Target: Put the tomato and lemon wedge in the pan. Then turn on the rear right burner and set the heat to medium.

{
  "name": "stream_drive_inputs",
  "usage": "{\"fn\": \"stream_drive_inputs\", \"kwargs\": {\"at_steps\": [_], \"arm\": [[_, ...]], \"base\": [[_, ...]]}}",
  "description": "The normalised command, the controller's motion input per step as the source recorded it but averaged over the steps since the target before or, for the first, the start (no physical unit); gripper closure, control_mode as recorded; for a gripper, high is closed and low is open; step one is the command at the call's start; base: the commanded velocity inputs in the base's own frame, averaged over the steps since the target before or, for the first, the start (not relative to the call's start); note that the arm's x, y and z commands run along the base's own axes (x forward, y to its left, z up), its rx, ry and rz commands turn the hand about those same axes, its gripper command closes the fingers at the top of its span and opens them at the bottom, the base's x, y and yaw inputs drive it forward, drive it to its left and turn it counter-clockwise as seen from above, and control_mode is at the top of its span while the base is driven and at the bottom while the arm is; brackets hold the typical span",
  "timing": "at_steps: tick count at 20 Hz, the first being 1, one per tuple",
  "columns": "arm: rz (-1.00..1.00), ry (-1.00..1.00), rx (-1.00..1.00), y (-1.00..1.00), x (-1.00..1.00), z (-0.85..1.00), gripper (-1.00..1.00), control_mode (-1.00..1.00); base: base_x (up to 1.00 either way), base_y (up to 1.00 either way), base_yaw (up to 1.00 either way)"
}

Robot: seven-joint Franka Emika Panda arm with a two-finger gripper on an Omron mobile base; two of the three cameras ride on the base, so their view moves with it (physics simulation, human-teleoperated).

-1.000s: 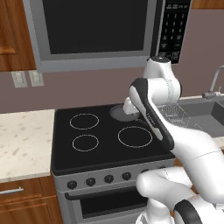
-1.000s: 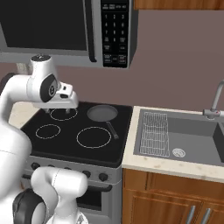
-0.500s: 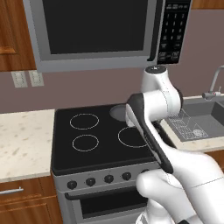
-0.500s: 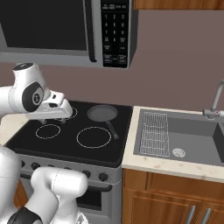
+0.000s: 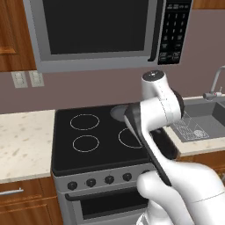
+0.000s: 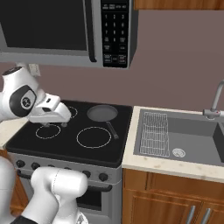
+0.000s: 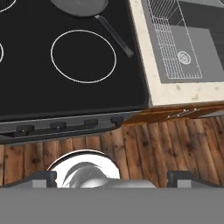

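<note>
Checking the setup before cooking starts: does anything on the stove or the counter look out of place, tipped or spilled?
Nothing stands out. The pan sits flat and empty on the cooktop at its rear right, handle pointing toward the front. No spills show on the glass or the counter. The hand hovers open above the left side, holding nothing.

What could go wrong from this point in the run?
The pan sits empty on the rear right burner, and no tomato or lemon wedge is visible, so heat might go on under an empty pan. Its handle reaches over the front right ring, where the arm may snag it. The open gripper hovers low above the cooktop, risking contact.
</note>
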Motion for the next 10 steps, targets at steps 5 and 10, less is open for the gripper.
{"fn": "stream_drive_inputs", "kwargs": {"at_steps": [5,10], "arm": [[0.01,-0.14,0.00,-0.04,-0.30,0.67,-1.00,-1.00],[0.06,-0.12,0.07,-0.07,-0.05,0.47,-1.00,-1.00]], "base": [[0.00,0.00,0.00],[0.00,0.00,0.00]]}}
